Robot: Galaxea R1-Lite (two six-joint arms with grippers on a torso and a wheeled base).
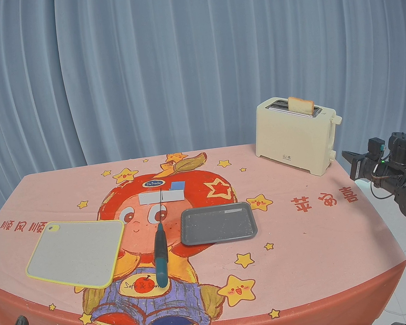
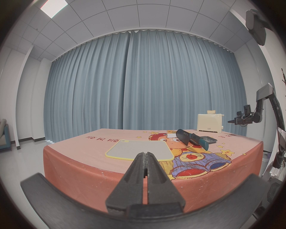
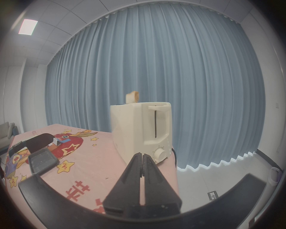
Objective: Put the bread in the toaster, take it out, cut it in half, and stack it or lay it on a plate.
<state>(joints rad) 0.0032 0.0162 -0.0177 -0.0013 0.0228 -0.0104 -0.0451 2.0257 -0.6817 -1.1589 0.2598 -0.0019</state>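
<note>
While the golden-brown slice of bread (image 1: 300, 105) stands upright in the cream two-slot toaster (image 1: 292, 140), its upper part clear of the slot, its broad face runs along the toaster's long axis, which lies diagonally across the far right corner of the cloth-covered counter (image 1: 317, 234), close to that edge. My right end effector (image 3: 142, 156) hangs just off the counter, facing the toaster's lever end, fingers clenched on nothing. Bare cloth lies in front of the toaster. Left of the toaster and nearer me sits the dark grey rectangular tray (image 1: 218, 223). Left of it is the teal-handled knife (image 1: 161, 252), blade pointing away from me. The yellow-rimmed grey cutting board (image 1: 75, 253) lies farthest from the toaster. My left end effector (image 2: 146, 155) sits below the counter's near edge short of the board, clenched and empty.
</note>
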